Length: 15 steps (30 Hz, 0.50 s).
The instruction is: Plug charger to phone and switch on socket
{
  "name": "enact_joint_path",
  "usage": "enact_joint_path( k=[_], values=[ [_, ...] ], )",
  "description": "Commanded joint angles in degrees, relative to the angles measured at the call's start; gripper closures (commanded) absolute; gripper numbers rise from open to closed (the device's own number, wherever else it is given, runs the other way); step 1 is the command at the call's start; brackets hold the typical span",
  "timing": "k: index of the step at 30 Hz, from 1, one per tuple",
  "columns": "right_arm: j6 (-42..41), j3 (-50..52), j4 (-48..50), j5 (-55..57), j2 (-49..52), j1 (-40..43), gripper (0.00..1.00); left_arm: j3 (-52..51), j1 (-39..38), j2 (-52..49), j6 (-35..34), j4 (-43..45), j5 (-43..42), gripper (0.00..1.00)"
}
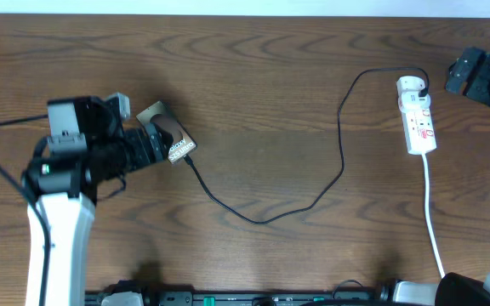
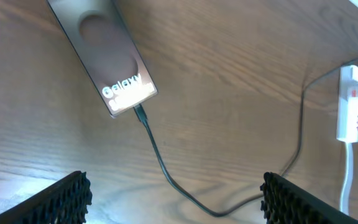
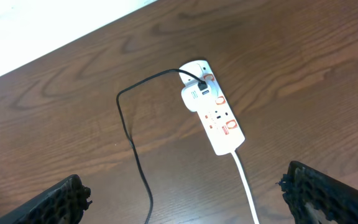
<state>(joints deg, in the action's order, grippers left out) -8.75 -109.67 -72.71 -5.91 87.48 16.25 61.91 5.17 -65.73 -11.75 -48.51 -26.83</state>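
Observation:
The phone (image 1: 177,144) is a dark brown slab with white "Galaxy" lettering, lying at the left; it also shows in the left wrist view (image 2: 101,53). The charger's black cable (image 1: 262,219) has its connector tip (image 2: 140,114) in the phone's end. It loops across the table to the white socket strip (image 1: 418,119), where its other end (image 3: 196,81) sits in a white adapter on the strip (image 3: 219,118). My left gripper (image 1: 151,144) is open and empty, raised beside the phone (image 2: 176,199). My right gripper (image 1: 453,78) is open and empty, to the right of the strip (image 3: 191,196).
The strip's white cord (image 1: 432,212) runs toward the table's front edge and passes between my right fingers in the right wrist view (image 3: 247,186). The dark wooden table (image 1: 270,119) has a far edge along the top. The strip also shows in the left wrist view (image 2: 348,106).

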Motion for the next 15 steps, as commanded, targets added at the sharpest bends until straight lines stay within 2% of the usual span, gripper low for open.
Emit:
enact_joint_path(
  k=[1,3,5,10,12,14,15],
  values=[
    [-0.63,-0.09,-0.22,0.44,-0.46,-0.28,0.01,-5.40,-6.40,10.51,1.01,4.37,11.19,0.14],
    [-0.63,-0.09,-0.22,0.42,-0.46,-0.28,0.01,-13.07,-11.43,19.80,1.03,13.42,16.85,0.14],
    [-0.63,-0.09,-0.22,0.44,-0.46,-0.28,0.01,-19.65,-13.16,27.12,1.05,20.52,18.93,0.14],
    [-0.63,-0.09,-0.22,0.44,-0.46,-0.28,0.01,-39.34,-10.99,45.09,3.17,45.81,18.95,0.14],
    [-0.63,-0.09,-0.22,0.44,-0.46,-0.28,0.01,-46.18,-9.33,49.53,3.17,56.02,18.95,0.14],
    [-0.63,-0.09,-0.22,0.44,-0.46,-0.28,0.01,-50.84,-8.31,52.09,3.23,62.58,18.97,0.14],
    [-0.63,-0.09,-0.22,0.42,-0.46,-0.28,0.01,-54.82,-7.61,54.40,5.01,67.01,18.95,0.14]
  ],
)
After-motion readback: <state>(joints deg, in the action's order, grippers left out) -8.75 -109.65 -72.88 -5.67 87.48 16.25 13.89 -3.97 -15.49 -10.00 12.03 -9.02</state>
